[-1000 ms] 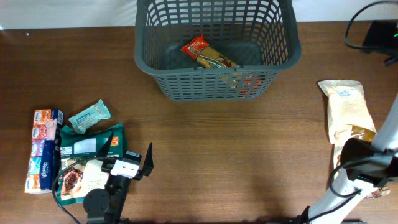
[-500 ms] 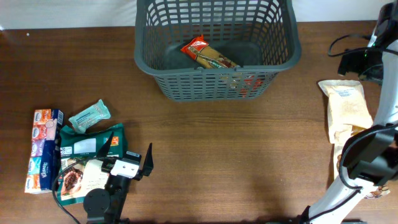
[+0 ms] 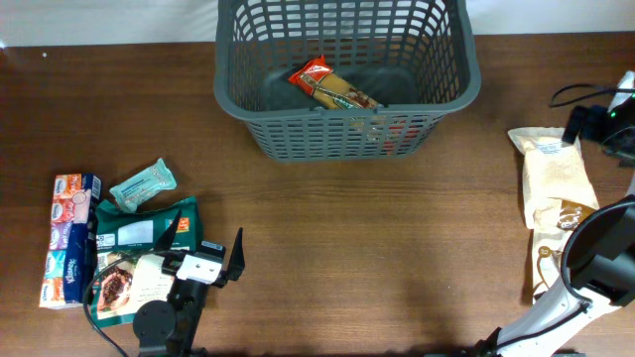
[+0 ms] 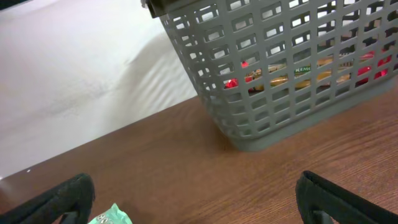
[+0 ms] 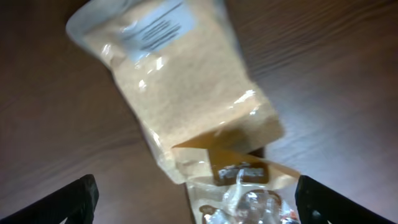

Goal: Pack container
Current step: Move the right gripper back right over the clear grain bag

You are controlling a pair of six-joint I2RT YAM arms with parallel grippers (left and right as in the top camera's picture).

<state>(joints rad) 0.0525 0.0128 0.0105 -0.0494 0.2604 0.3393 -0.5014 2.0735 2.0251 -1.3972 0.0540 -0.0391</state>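
Note:
The dark grey lattice basket [image 3: 342, 119] stands at the far middle of the table and also shows in the left wrist view [image 4: 280, 81]. A pasta packet with a red end [image 3: 327, 85] lies inside it. My left gripper [image 3: 203, 246] is open and empty, next to a green packet [image 3: 139, 226]; its fingers frame bare wood in the left wrist view [image 4: 199, 205]. My right gripper [image 3: 598, 125] hovers open at the far right. In its wrist view [image 5: 202, 205] it is above a beige grain bag [image 5: 186, 81] and a clear brown-labelled packet [image 5: 245, 186].
At the left lie a tissue multipack [image 3: 71, 238], a mint green packet [image 3: 142, 184] and a food packet with a picture [image 3: 129, 283]. The grain bag [image 3: 556, 174] lies at the right with the clear packet [image 3: 551, 248] below it. Black cables run at the far right corner.
My right arm has come down and nearer from the far right corner, and now hangs over the grain bag. The left arm and all packets have not moved.

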